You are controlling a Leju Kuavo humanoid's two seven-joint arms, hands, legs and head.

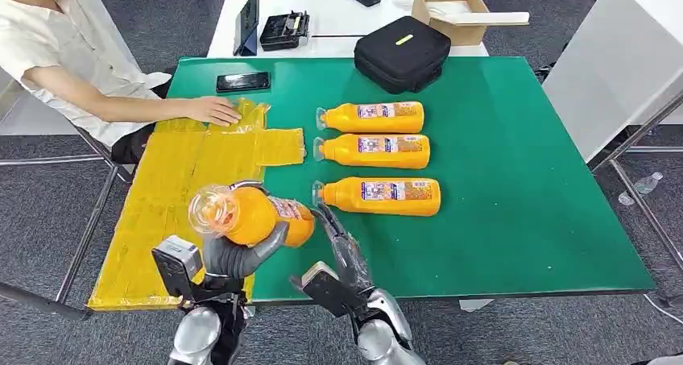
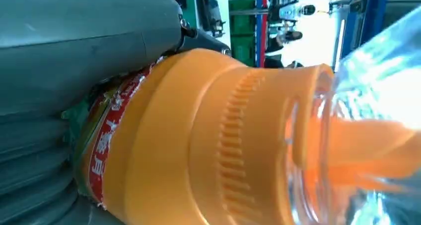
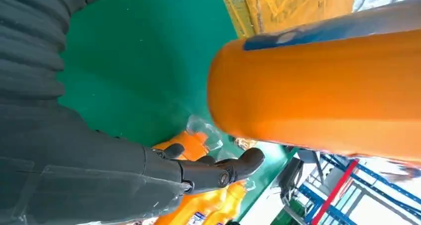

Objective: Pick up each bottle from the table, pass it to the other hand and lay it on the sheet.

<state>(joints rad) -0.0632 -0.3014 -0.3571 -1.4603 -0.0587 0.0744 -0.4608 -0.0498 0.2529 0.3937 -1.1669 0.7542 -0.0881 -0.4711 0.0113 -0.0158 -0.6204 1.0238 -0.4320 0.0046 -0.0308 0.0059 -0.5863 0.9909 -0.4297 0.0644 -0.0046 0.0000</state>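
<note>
Left robot hand (image 1: 233, 256) grips orange bottle (image 1: 250, 214), label unreadable; right robot hand (image 1: 338, 248) spread, empty

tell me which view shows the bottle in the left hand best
The head view: the held bottle shows almost whole, gripped by the left hand over the yellow sheet. The left wrist view gives only its orange shoulder and clear cap up close; the right wrist view, its plain orange body.

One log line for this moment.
left hand: holds orange plastic bottle | right hand: open beside it | three bottles on green table
</note>
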